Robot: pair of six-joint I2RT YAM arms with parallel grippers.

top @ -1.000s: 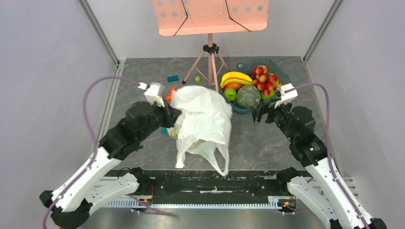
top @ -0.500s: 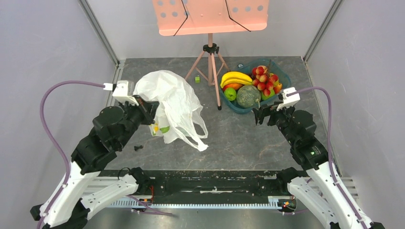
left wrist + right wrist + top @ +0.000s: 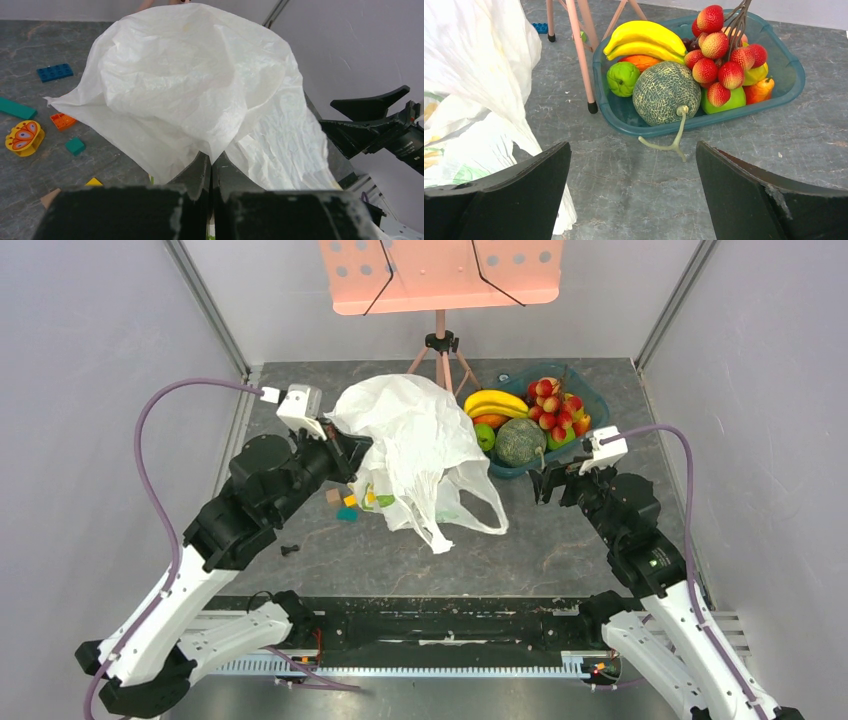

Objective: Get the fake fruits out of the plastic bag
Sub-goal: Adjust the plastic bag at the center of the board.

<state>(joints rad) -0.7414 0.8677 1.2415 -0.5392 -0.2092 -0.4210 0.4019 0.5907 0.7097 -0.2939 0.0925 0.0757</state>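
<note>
Plastic bag (image 3: 415, 455) is pinched aloft by left gripper (image 3: 210, 172), right gripper (image 3: 632, 147) held spread — banana bunch (image 3: 644, 37) and red cluster (image 3: 719, 55) already laid in basin (image 3: 784, 65); seemingly little left.

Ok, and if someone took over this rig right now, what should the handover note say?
Left gripper: jaws shut on a fold of the plastic bag, which hangs from it.
Right gripper: jaws open, holding nothing, beside the teal basin.
Done: banana bunch and red ball cluster lie in the basin, out of the bag.
To do: colours show through the bag's lower part; print or contents, cannot tell. Check, then put the bag down.
</note>
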